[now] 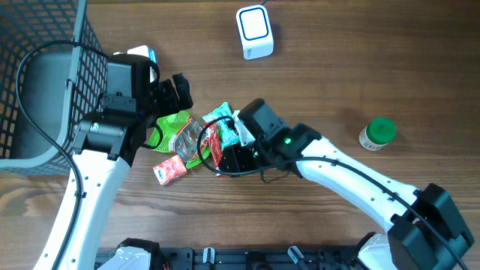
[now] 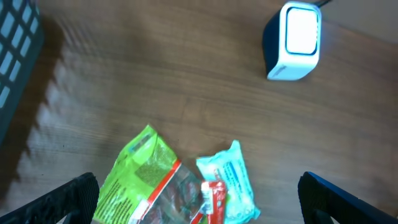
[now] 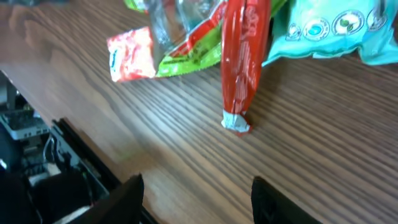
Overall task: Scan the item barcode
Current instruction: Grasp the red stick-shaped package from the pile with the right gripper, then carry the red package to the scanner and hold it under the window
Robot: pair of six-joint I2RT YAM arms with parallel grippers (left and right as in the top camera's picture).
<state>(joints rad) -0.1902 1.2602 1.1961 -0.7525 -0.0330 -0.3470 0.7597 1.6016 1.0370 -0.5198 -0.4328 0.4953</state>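
- Red is the colour of the stick packet (image 3: 242,56) that looks like the item to scan. It lies on the desk (image 1: 337,60) in a small heap, overlapping a green bag (image 1: 174,129) and a teal packet (image 1: 223,116), with an orange-red sachet (image 3: 130,56) just beside them.
- Right fingers (image 3: 127,199) stand partly open just short of the stick's crimped end. Bare desk shows between them, and they hold nothing.
- Left fingers (image 2: 74,196) are spread fully wide above the far side of the heap, also holding nothing.
- Scanner (image 1: 255,31) sits well apart from the heap, towards the far edge of the desk, with no packet in front of it.
- Progress: I judge the task barely begun. Only the approach is done, and 3 steps remain: gripping 1 packet, carrying it to the scanner, and turning its barcode to the window.
- No barcode is visible on the red stick packet.
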